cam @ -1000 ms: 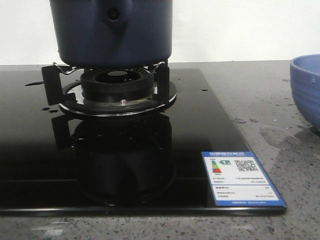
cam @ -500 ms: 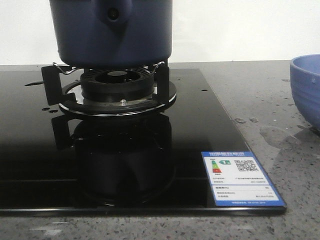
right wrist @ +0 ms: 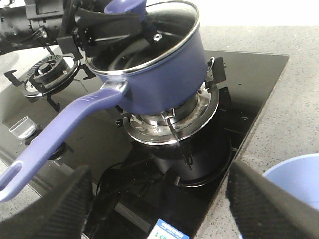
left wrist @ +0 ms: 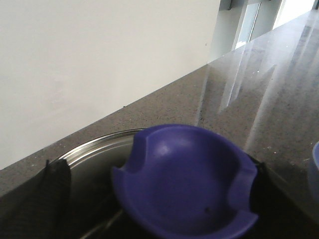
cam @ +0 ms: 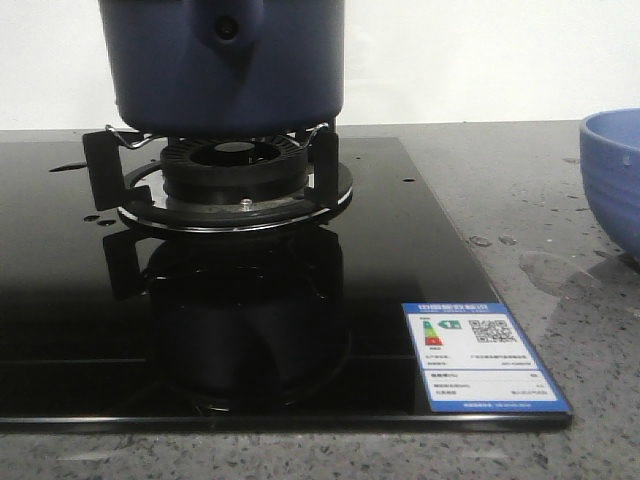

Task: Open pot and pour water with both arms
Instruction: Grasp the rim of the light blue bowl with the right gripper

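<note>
Nothing moved; pot on burner; left jaws at lid knob, grip unclear; right jaws wide, apart.

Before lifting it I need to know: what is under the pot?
The pot sits on the black prongs of a burner grate, over the round burner head on the black glass cooktop. The pot's own underside is hidden.

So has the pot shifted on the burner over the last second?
No. In the front view the pot sits in the same spot over the burner, its edges lined up with the supports as before.
</note>
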Controlling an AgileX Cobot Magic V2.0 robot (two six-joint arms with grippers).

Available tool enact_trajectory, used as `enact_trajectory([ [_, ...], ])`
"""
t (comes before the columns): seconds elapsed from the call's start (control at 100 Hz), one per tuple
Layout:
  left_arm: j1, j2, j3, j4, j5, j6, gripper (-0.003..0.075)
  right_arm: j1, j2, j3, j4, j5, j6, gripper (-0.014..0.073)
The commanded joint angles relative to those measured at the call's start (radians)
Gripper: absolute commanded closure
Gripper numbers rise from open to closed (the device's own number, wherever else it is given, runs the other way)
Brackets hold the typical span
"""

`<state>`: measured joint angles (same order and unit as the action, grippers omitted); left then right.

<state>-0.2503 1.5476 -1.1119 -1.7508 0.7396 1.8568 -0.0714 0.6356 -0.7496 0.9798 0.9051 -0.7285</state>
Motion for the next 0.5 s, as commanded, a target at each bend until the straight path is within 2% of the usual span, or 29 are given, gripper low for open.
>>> enact_trajectory([
  [0.0,0.002,-0.031,-0.035,-0.076,0.062,0.003,0.0170,-0.005,0.009,-0.034,0.040,-0.040,-0.014,0.0083],
  [0.17,0.002,-0.031,-0.035,-0.081,0.077,0.003,0.0391,-0.005,0.009,-0.034,0.040,-0.040,-0.014,0.0083],
  [0.24,0.002,-0.031,-0.035,-0.081,0.078,0.003,0.0457,-0.005,0.009,-0.030,0.040,-0.041,-0.014,0.0083],
  [0.33,0.002,-0.033,-0.035,-0.090,0.082,0.003,0.0488,-0.005,0.009,-0.024,0.040,-0.041,-0.014,0.0083],
  [0.49,0.010,-0.071,-0.040,-0.109,0.072,0.003,0.0490,-0.005,0.009,-0.024,0.040,-0.045,-0.014,0.0083],
])
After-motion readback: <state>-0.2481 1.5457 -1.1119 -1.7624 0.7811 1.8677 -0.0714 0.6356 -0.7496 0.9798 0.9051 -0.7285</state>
